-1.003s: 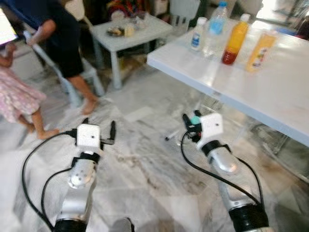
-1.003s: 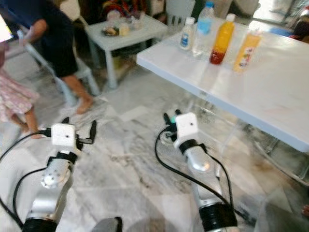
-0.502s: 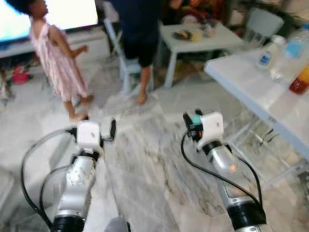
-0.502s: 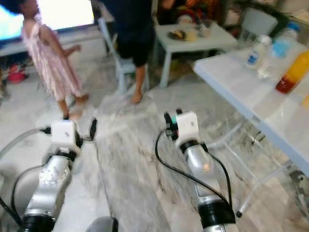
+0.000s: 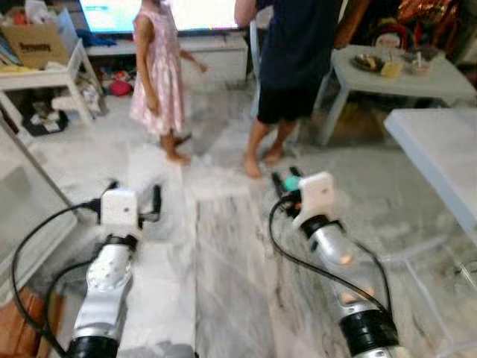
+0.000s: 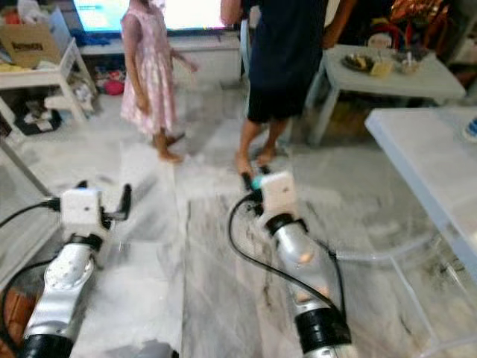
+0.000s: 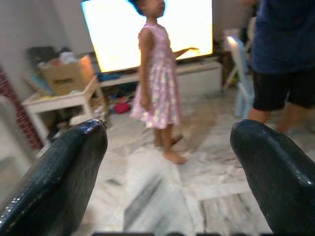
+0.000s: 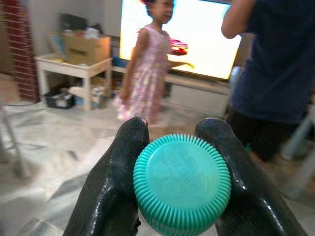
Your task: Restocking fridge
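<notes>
A ribbed teal bottle cap (image 8: pixel 181 184) is seen clamped in the right hand (image 5: pixel 286 184); the left hand (image 7: pixel 170 172) is spread, empty.

Two people (image 6: pixel 283 67) ahead on marble floor (image 6: pixel 201 253) – both grippers raised (right gripper (image 6: pixel 252 181) holds teal-capped item).

The camera has swung left: the bench (image 5: pixel 440 142) now sits at the far right, its bottles gone from sight. Two people (image 5: pixel 287 60), a TV (image 5: pixel 186 11) and a shelf (image 5: pixel 37 74) have come up beyond the fingers (image 5: pixel 155 201).
</notes>
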### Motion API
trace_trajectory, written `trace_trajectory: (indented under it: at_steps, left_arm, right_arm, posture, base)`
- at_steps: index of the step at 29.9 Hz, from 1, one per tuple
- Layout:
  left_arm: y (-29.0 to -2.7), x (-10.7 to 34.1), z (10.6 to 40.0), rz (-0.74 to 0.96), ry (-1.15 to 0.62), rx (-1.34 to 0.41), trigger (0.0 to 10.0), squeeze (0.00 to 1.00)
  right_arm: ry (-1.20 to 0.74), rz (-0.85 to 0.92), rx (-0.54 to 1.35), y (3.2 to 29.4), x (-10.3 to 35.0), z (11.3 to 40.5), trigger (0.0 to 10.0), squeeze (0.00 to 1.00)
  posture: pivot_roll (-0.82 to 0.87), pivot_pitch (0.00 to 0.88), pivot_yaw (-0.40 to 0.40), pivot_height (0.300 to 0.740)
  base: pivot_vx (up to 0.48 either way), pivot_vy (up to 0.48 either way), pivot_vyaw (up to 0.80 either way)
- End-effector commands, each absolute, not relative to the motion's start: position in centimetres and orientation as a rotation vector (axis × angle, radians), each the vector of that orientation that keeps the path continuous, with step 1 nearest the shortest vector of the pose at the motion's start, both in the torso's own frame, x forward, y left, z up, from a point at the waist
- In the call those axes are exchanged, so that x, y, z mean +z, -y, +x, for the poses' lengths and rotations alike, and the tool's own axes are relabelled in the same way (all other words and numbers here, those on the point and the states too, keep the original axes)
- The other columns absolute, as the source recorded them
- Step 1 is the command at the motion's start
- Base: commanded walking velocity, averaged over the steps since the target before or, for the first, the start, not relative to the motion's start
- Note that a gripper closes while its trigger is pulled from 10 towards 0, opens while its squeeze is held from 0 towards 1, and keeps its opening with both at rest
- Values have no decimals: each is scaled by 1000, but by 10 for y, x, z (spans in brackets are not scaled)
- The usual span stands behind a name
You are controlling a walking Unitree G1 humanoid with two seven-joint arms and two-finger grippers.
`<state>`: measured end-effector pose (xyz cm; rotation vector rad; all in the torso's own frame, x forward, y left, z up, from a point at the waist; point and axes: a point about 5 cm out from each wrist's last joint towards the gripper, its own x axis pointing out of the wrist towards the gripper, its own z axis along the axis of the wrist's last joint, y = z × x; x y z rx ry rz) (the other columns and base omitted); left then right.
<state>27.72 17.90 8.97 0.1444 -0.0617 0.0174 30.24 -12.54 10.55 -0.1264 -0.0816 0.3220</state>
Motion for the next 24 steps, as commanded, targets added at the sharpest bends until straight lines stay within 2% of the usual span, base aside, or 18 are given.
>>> trace_trajectory:
  at_steps: [1,9,24]
  left_arm:
    - [-180,89,276,164,55,10,10000,0]
    - [-180,88,276,169,45,10,10000,0]
    - [-181,86,275,174,27,29,10000,0]
  right_arm:
    - [118,-122,313,127,113,305,10000,0]
    - [126,-124,321,124,114,305,10000,0]
    - [122,-134,326,126,112,303,10000,0]
  posture:
    - [72,0,-44,740]
    - [70,0,-42,740]
    - [72,0,-48,740]
  base:
    - [0,0,800]
    - [0,0,800]
    - [0,-397,800]
